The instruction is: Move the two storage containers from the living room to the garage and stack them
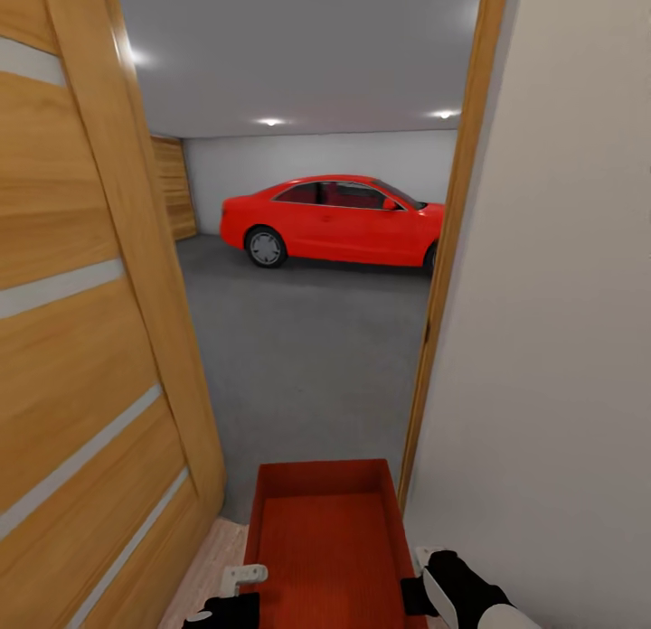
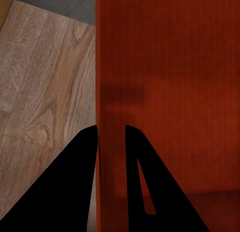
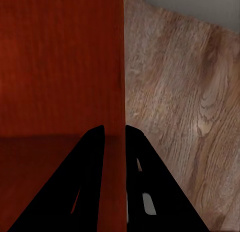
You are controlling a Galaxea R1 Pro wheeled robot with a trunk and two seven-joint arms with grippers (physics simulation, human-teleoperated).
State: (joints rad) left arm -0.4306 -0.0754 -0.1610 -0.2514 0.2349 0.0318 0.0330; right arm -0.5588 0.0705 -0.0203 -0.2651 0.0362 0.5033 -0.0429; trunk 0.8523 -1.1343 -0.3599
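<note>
You have one storage container (image 1: 327, 543) level and upright in the doorway, its open top facing up; it is orange-red, rectangular, with upright walls and a finely ribbed bottom; its far end reaches the threshold where the light plank flooring meets the floor (image 1: 316, 367) of the garage; that floor is dark grey speckled concrete, running from the container's far end to the red car (image 1: 334, 219); the container's side walls show as thin upright red edges in both wrist views.
</note>
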